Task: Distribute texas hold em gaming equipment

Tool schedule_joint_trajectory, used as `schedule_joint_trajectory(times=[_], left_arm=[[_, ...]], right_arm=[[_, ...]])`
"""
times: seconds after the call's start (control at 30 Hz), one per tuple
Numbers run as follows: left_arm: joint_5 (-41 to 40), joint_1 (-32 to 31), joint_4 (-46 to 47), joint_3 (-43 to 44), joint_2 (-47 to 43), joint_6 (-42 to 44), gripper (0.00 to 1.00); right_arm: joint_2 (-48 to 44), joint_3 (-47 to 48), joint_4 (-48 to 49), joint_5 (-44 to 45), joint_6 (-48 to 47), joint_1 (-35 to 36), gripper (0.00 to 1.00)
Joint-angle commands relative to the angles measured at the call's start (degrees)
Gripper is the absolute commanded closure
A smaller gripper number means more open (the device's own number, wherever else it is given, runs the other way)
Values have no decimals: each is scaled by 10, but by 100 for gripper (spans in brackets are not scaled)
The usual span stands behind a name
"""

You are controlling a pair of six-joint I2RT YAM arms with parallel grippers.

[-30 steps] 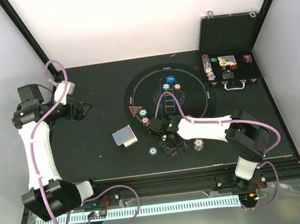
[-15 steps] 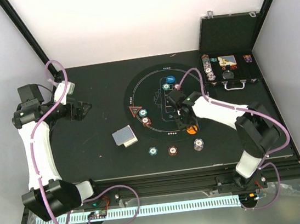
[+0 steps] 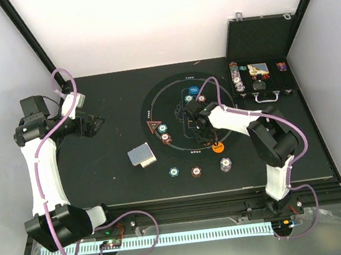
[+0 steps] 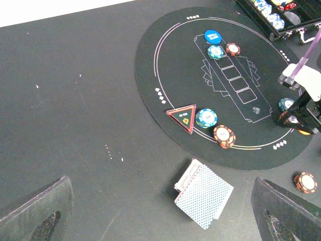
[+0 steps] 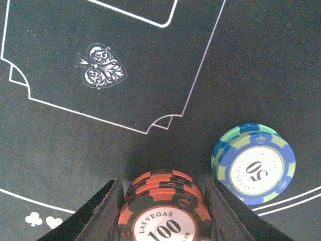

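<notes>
Straddling a red chip stack (image 5: 165, 213) marked 100, the right gripper (image 5: 164, 198) is hovering low on the mat (image 3: 167, 103), with fingers (image 5: 106, 213) lying along both sides. Whether it is clenching, cannot tell. A green chip (image 5: 253, 163) marked 50 is sitting just beside.

Only the right wrist view is showing those numbers; the top view is hiding the stack under the gripper.

The triangle (image 3: 153, 128) is pointing its apex toward the near edge. The deck (image 3: 141, 155) is lying face-down on the desk (image 3: 106, 167), skewed to the desk edge.

The left gripper (image 4: 163, 213) is hanging spread wide, empty.

Compared with a second ago, the right gripper is standing farther in, away from the brown-red chip (image 3: 196, 172).
</notes>
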Motion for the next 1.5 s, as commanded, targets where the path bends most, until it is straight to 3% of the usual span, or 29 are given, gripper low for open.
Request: schedule_joint_trajectory(times=[0.0, 0.33, 0.4, 0.5, 0.57, 1.07, 1.27, 1.47], left_arm=[[0, 5, -4, 26, -9, 7, 1], [-1, 5, -6, 28, -9, 10, 1], [-1, 5, -5, 29, -8, 10, 1], [1, 5, -6, 29, -8, 8, 1], [2, 5, -6, 29, -8, 8, 1], [6, 5, -4, 23, -11, 5, 1], [8, 5, 0, 17, -14, 7, 1], [23, 5, 13, 2, -14, 11, 1]], right_arm=[[9, 3, 23, 4, -1, -4, 91], [24, -11, 36, 6, 0, -7, 88], [22, -14, 37, 6, -1, -7, 83], [18, -18, 37, 1, -1, -7, 64], [7, -19, 39, -5, -4, -7, 57], [-177, -68, -25, -15, 7, 0, 40], [-272, -167, -38, -30, 33, 0, 19], [-307, -176, -77, -27, 66, 13, 15]])
